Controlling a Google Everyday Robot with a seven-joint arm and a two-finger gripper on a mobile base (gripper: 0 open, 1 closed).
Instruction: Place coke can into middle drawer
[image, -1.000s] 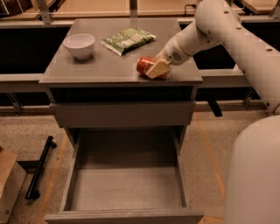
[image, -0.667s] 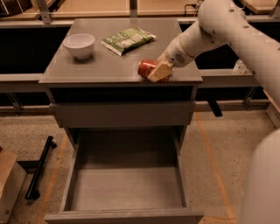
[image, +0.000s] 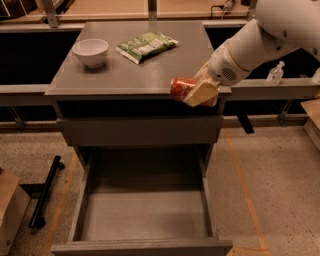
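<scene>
The red coke can (image: 182, 88) lies on its side in my gripper (image: 199, 93), held in the air just past the front edge of the grey cabinet top (image: 130, 65), at its right end. The cream fingers (image: 201, 93) are shut on the can. The white arm reaches in from the upper right. The middle drawer (image: 145, 215) stands pulled open below, a grey tray with bare floor, low in the view. The can is above and a little right of the drawer's back right part.
A white bowl (image: 90, 52) and a green snack bag (image: 146, 46) sit on the cabinet top. A shut upper drawer front (image: 140, 131) is above the open one. A black bar (image: 44, 192) lies on the floor at left, beside a cardboard box (image: 10, 212).
The gripper has carried the can off the cabinet top, forward and up over its front edge. Bowl, bag and drawer have not moved.
</scene>
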